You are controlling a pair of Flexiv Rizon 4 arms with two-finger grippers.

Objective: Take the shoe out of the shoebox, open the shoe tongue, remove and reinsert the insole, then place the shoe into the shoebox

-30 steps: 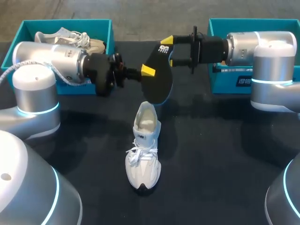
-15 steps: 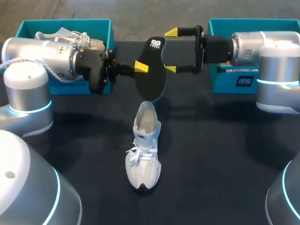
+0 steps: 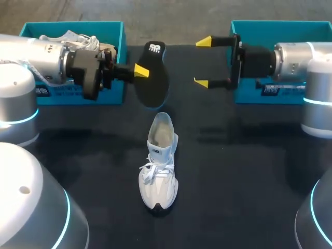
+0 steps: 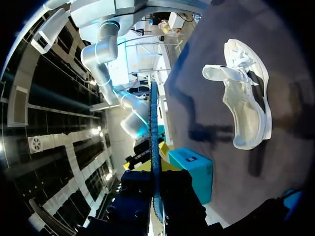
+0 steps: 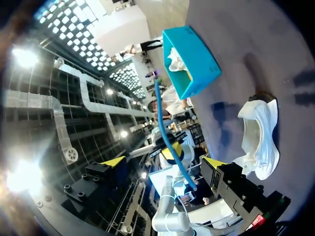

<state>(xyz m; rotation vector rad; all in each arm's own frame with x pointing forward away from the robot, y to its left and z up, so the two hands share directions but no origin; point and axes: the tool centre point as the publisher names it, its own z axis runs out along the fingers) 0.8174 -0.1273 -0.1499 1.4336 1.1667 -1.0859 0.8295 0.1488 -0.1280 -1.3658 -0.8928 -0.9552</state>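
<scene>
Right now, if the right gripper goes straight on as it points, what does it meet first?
Probably the black insole held by the left gripper. The open right gripper points at it across a gap, though depth is unclear.

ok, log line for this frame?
step: insole out | left gripper: shut on insole | right gripper: open, clear of insole | shoe: upright on table

A robot lab bench: a black table [image 3: 233, 171] with a white shoe [image 3: 160, 166] at its middle, a silver left arm [image 3: 31, 57] and right arm [image 3: 311, 67] flanking the shoe, and two teal shoeboxes [image 3: 72, 24] behind it.
</scene>
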